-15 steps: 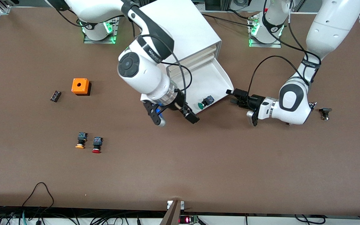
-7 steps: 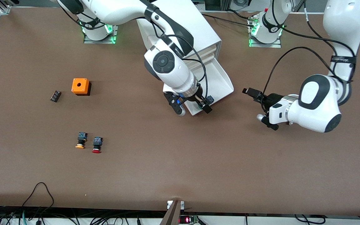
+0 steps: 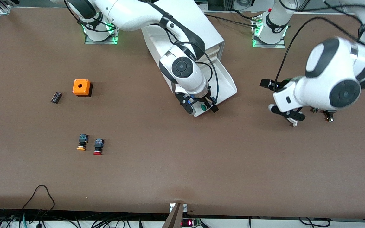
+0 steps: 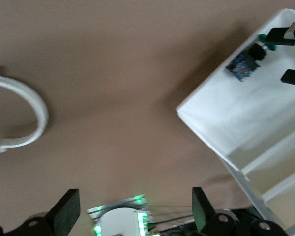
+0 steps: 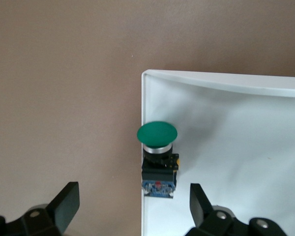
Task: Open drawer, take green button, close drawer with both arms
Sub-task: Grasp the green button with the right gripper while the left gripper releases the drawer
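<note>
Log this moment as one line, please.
drawer: open | green button: lying in drawer | right gripper: open, over button | left gripper: open, waiting over table

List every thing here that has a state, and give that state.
drawer: pulled open
green button: lying in the drawer, unheld
right end effector: open, over the button
left end effector: open, over bare table
two upper drawers: shut

Both glossy white jointed robot arms carry dark grey bands at the joints and round dark grey caps on their bulbous wrists. Loose black cables loop along each arm, and green lights glow at the bases. Each ends in a black two-finger claw: the right claw, the left claw.
</note>
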{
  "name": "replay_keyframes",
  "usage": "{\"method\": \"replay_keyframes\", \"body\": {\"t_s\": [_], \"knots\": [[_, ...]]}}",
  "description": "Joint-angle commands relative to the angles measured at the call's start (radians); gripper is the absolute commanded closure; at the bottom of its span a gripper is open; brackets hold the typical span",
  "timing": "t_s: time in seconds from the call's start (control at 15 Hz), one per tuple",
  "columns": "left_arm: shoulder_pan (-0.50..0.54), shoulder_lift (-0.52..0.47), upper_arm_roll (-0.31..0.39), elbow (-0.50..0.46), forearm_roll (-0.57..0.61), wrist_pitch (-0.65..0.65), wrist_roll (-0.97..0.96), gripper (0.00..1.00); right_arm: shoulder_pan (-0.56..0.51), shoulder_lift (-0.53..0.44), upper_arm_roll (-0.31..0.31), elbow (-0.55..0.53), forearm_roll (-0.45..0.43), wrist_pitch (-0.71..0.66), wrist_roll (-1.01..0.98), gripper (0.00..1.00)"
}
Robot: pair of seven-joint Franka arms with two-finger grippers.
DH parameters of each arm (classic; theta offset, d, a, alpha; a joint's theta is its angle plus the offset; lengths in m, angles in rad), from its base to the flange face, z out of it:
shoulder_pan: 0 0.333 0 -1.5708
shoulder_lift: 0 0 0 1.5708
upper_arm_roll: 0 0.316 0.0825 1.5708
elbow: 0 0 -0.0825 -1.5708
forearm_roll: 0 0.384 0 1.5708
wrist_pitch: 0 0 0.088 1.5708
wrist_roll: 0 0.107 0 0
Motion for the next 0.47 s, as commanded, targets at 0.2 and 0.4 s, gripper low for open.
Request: {"method": "replay_keyframes", "body": {"t_s": [0.2,0.4], "knots": [[0.003,-0.124,0.061,-0.003,0.059,0.011,-0.022,0.0,0.058,0.064,-0.046,0.032,-0.02,0.047,0.048,0.01],[0.01,-0.276,0.131,-0.182,0.056,0.253,-0.013,0.0,0.07,0.071,-0.056,0.029,-0.019,0.052,0.055,0.01]]}}
